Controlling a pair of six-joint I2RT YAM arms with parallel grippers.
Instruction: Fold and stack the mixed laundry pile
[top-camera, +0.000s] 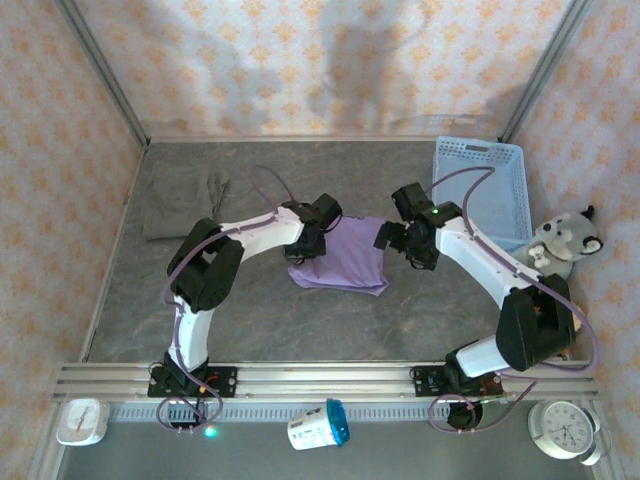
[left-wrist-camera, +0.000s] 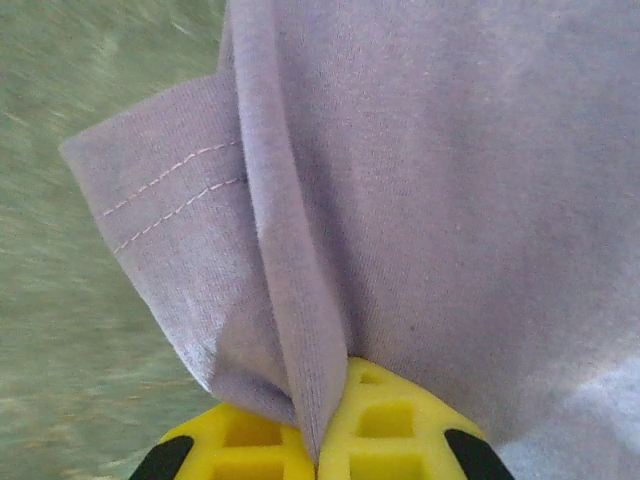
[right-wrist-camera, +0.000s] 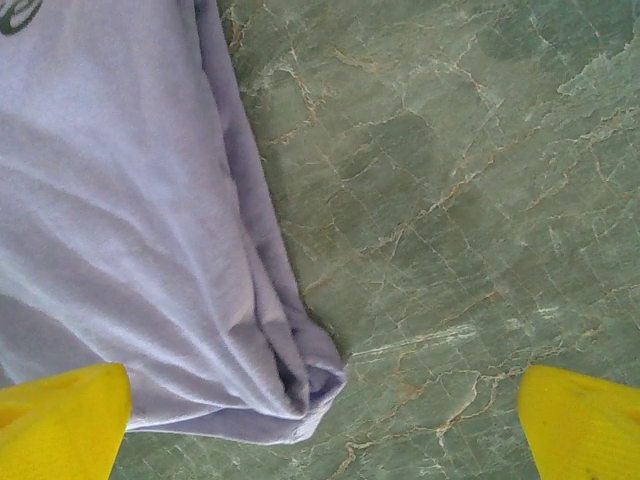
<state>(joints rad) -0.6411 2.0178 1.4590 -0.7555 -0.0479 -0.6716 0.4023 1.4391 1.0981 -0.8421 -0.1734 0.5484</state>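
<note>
Yellow left gripper (left-wrist-camera: 318, 450) pinches soft lavender T-shirt (left-wrist-camera: 450, 200) fold; right gripper (right-wrist-camera: 325, 420) wide open, empty, above veined green desk (right-wrist-camera: 480, 200).

Lavender-purple T-shirt (top-camera: 345, 255), crumpled, lying mid-way across the table (top-camera: 300, 320), stitched hem fold pinched in the closed left gripper (left-wrist-camera: 318, 445), right edge bunched, olive-grey garment (top-camera: 185, 205), wrinkled, lying flat at far-left corner, well apart.

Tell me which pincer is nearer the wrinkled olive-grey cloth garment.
Left. The left pincer, shut on the lavender cloth T-shirt, is right of the olive-grey garment; the right pincer hangs open at the shirt's right edge.
</note>
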